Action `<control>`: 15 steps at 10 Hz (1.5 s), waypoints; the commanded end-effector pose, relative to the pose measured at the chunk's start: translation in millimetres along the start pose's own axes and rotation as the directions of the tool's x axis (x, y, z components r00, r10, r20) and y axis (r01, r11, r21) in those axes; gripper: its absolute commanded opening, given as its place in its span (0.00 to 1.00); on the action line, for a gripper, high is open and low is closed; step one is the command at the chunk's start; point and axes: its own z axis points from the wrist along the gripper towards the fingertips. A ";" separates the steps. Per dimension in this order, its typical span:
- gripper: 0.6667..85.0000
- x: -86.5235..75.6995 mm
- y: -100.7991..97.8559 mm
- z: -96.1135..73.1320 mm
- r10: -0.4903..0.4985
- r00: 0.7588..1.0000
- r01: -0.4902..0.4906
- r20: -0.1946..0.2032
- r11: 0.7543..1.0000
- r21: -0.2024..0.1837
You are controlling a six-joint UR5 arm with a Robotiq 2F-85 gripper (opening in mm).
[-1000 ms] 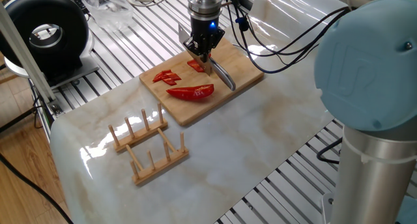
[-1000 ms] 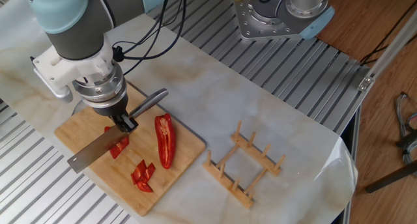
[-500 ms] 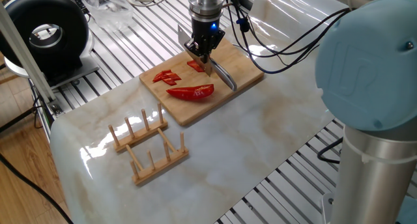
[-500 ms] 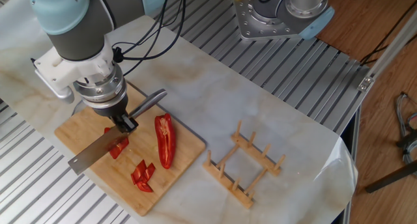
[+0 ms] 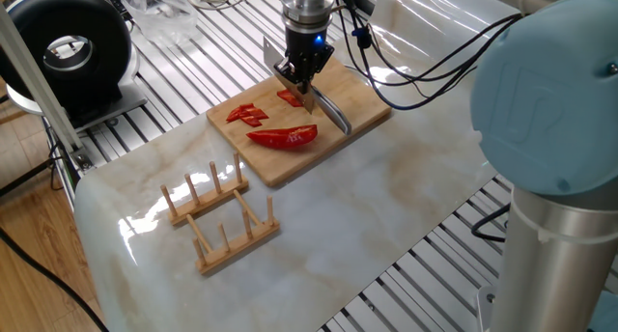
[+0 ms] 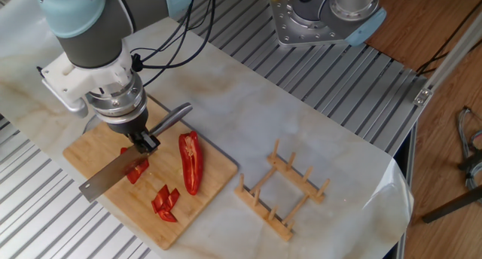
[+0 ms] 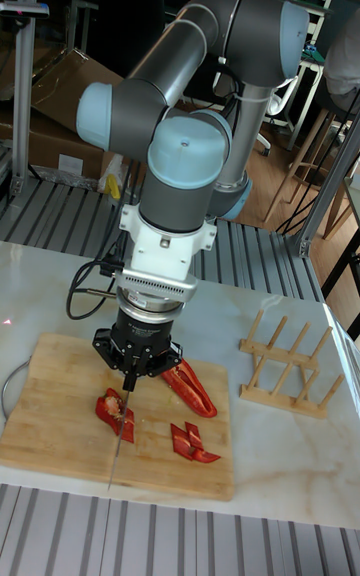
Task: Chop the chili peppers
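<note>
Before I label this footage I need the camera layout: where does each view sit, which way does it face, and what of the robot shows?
One fixed view: high beside the arm's base, looking over the cutting board; blue joint, gripper holding knife.
Other fixed view: high from the opposite side; wrist, gripper, base.
Tall fixed view: low, facing the whole arm.
All share the board, chili peppers and wooden rack.

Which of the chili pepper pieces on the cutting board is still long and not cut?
The long chili half lying alone, nearest the wooden rack. The pieces under the knife and the small group are short.
</note>
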 end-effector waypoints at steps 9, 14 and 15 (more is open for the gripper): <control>0.01 7.4 7.4 -3.1 0.002 0.995 -0.002 -0.097 1.000 -0.005; 0.01 11.3 5.6 0.0 0.001 0.993 -0.001 -0.120 1.000 0.001; 0.01 13.2 8.7 -5.7 0.004 0.991 -0.004 -0.132 1.000 0.001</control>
